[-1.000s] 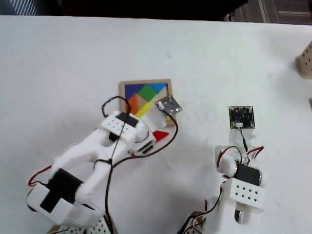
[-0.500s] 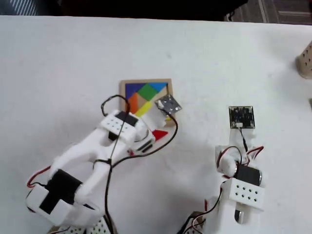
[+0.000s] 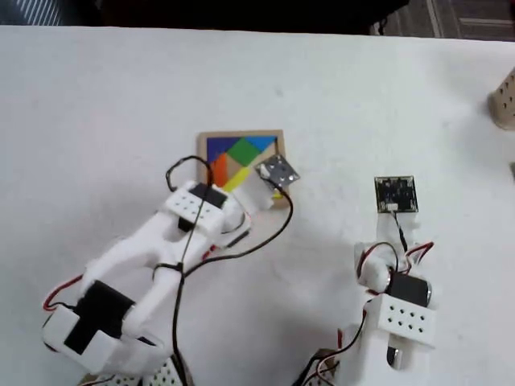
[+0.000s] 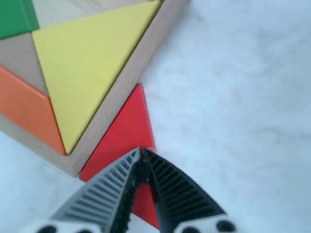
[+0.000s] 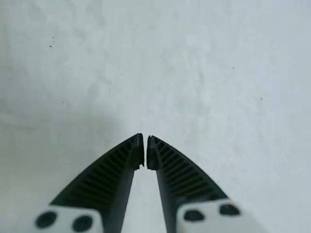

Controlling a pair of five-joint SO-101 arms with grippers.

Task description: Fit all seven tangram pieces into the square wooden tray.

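Looking through the left wrist camera, I see the left gripper point(image 4: 144, 154) with its fingers pressed together and nothing between them, the tips over the red triangle point(image 4: 124, 130). That triangle lies flat on the white table point(image 4: 233, 97), outside the square wooden tray point(image 4: 115, 94). One of its sides runs along the tray's outer rim (touching, as far as I can tell) close to one corner of the tray. Inside that rim sits the yellow triangle point(image 4: 90, 60), with an orange piece point(image 4: 22, 104) beside it and a green piece point(image 4: 14, 17) farther in. Between them is a tan patch point(image 4: 17, 58); I cannot tell whether it is a piece or bare tray floor.

From the high camera the tray sits around the middle of the table, well in from every edge, and also holds a dark blue piece point(image 3: 219, 149) and a light blue piece point(image 3: 262, 144) along its far side. The left arm point(image 3: 153, 257) stretches from the table's near left corner to the tray's near side. The right arm point(image 3: 398, 310) stands by the near edge toward the right corner, well apart from the tray. The right gripper point(image 5: 145, 141) hangs over bare table, its fingers drawn in to a thin slit, holding nothing.
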